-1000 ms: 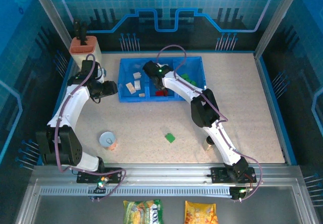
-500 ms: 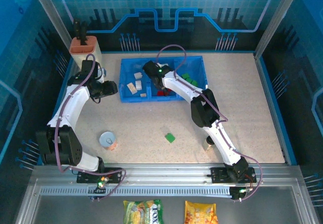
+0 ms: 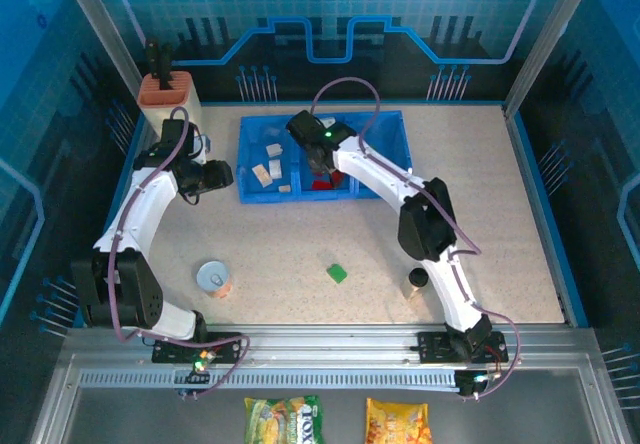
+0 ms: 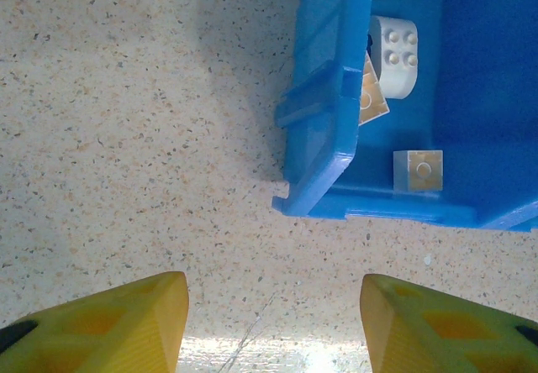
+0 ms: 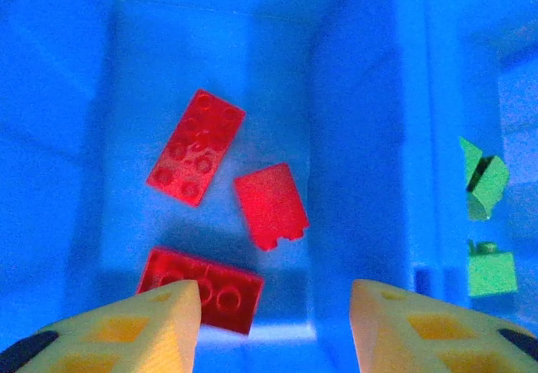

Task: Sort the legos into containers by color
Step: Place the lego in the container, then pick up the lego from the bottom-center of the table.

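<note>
Release seems the step: right pincer hangs open, empty, over red legos in the tray's middle compartment; left pincer gapes beside it. Next calls for fetching the green brick off the bench.

Tray: translucent blue. Red legos, green lego, cream lego, white lego. Table: beige, dark-speckled. Left end effector fingers: yellow.

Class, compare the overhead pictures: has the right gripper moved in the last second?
Yes. Seen from above, the right gripper has shifted slightly toward the far rim of the tray.
</note>
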Robot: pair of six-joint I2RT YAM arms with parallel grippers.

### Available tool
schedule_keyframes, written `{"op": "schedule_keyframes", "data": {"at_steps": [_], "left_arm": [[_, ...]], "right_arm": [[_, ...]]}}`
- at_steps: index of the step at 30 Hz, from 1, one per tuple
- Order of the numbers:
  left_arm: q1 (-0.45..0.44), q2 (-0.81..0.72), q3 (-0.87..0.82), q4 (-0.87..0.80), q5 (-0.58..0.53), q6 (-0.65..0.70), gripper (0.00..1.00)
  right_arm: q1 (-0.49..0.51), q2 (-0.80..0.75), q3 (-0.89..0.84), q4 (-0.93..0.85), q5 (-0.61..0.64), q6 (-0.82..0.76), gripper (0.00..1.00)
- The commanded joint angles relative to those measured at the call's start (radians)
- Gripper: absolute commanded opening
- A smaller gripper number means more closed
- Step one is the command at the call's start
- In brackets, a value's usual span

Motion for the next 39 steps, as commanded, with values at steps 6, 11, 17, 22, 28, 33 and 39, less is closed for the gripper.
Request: {"op": "schedule_keyframes", "data": {"at_steps": [6,11,17,22,28,33,39], "left_arm": [[0.009,-0.02,-0.01,0.008,0.023,0.002,0.57],[0.008,-0.02,-0.01,0.008,0.017,0.003,0.57],[0.008,-0.02,-0.009,0.006,0.009,0.008,0.58],[0.008,-0.019,-0.009,0.005,0.005,0.009,0.58],[0.008,-0.022,-0.01,0.005,0.002,0.012,0.58],[0.008,-0.022,-0.011,0.005,0.003,0.013,0.58],[0.008,-0.02,-0.011,0.005,0.003,0.015,0.58]], "right_arm": [[0.07,-0.206,-0.226,-0.01,-0.2,-0.098,0.51],[0.115,-0.319,-0.397,0.015,-0.306,-0.154,0.51],[0.192,-0.389,-0.526,-0.014,-0.347,-0.206,0.52],[0.256,-0.397,-0.595,-0.038,-0.351,-0.223,0.53],[0.3,-0.392,-0.666,-0.035,-0.368,-0.231,0.56],[0.304,-0.391,-0.741,-0.009,-0.392,-0.232,0.57],[0.305,-0.381,-0.805,0.024,-0.414,-0.231,0.58]]}}
